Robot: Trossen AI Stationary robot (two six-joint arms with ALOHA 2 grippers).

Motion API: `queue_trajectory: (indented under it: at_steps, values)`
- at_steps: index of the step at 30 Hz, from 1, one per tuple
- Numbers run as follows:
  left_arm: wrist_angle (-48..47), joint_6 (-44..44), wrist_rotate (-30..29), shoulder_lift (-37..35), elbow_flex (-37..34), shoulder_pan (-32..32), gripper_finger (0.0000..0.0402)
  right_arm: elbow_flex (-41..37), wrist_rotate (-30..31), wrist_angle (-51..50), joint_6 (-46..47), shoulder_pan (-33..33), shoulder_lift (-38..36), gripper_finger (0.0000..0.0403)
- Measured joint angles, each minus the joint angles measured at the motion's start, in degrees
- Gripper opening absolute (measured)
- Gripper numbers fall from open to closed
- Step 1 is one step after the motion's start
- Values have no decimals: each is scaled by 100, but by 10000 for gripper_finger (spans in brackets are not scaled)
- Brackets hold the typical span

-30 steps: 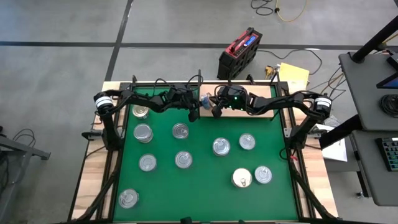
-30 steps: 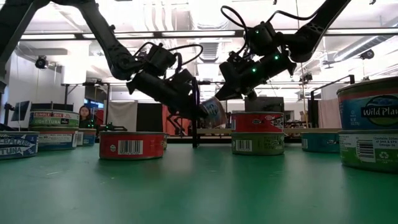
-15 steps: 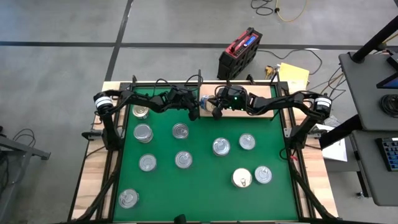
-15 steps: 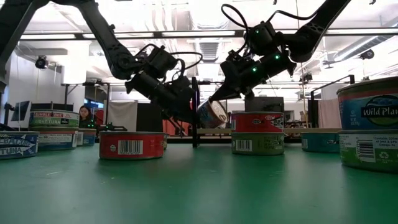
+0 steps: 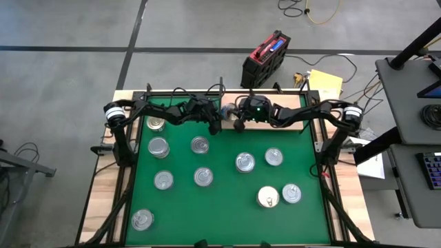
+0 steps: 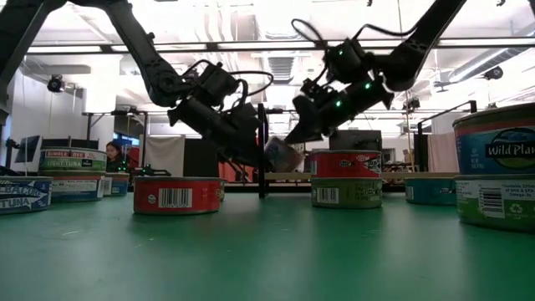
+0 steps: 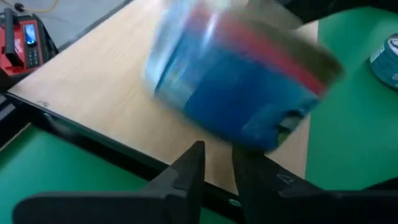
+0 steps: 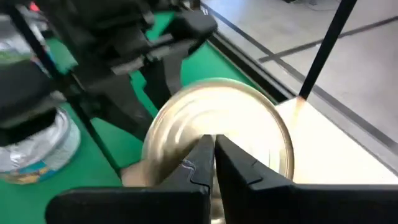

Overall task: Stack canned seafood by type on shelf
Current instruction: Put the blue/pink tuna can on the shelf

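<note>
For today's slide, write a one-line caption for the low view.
Both grippers, left and right, meet at a tilted can above the green mat, stacked cans in front.

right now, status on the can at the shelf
left gripper slightly open. right gripper shut, tips at the can lid. can tilted above shelf edge, not set down. other cans well aside.
</note>
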Motion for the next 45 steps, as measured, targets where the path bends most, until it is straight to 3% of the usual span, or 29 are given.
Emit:
queue_trajectory:
  at_steps: [8,20,26,39,45]
  values:
    - [-688,-8,-367,-94,25,33,78,259,33,-472,-1,-2,22,9]
    - [-1093,-114,-536,-767,-2,22,78,259,323,-2419,-58,1,-1457,9]
    - [-1334,-304,-518,-1118,-2,20,78,-323,345,-2718,257,78,-2158,9]
    - [-2984,-501,-674,-1832,-2,-74,78,-1697,476,-2897,1167,319,-3224,9]
    - [-3130,-534,-755,-1890,-3,-236,78,-1803,-92,-4255,1686,412,-3838,9]
